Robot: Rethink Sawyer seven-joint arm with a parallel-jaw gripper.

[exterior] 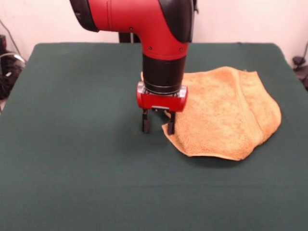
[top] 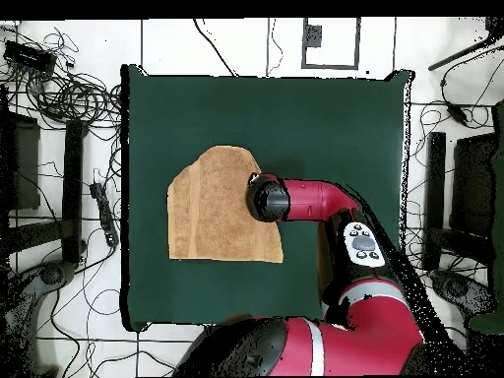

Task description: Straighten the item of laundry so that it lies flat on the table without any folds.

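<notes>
Dark green cloth covers the surface (exterior: 72, 173) throughout. Your jaws (exterior: 158, 126) stand open and empty, tips low at the towel's edge: one finger over bare cloth, the other at the hem. From there the towel (exterior: 226, 113) spreads toward picture right in the front view, one end doubled over along a banded fold. Judgement: not yet flat.
</notes>
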